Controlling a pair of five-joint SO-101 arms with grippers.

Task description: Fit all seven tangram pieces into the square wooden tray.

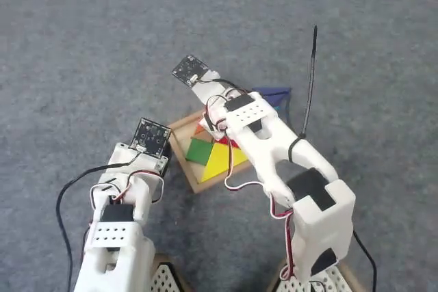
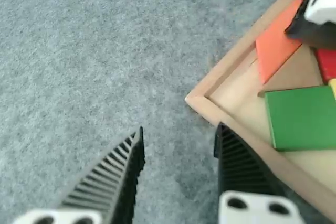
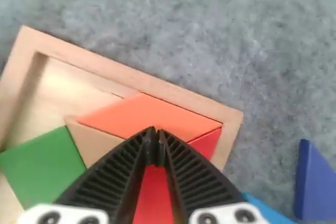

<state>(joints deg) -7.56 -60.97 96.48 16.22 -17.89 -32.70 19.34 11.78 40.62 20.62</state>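
The square wooden tray (image 1: 198, 186) lies between the two arms. In it are a green square (image 1: 200, 150), a yellow triangle (image 1: 220, 158), an orange piece (image 1: 199, 128) and a red piece (image 1: 229, 143). My right gripper (image 3: 153, 136) is shut with its tips down on the seam between the orange piece (image 3: 149, 114) and the red piece (image 3: 152, 192); nothing shows between its fingers. My left gripper (image 2: 178, 150) is open, just outside the tray's corner (image 2: 197, 99), one finger (image 2: 239, 166) beside the rim. A wood-coloured triangle lies between the green square (image 3: 42, 163) and the orange piece.
A dark blue piece (image 3: 315, 182) and a light blue piece (image 3: 257, 205) lie on the grey carpet beyond the tray's far side, seen as blue shapes (image 1: 274, 95) from above. A black cable (image 1: 309, 80) rises beside the right arm. Open carpet (image 2: 79, 51) spreads to the left.
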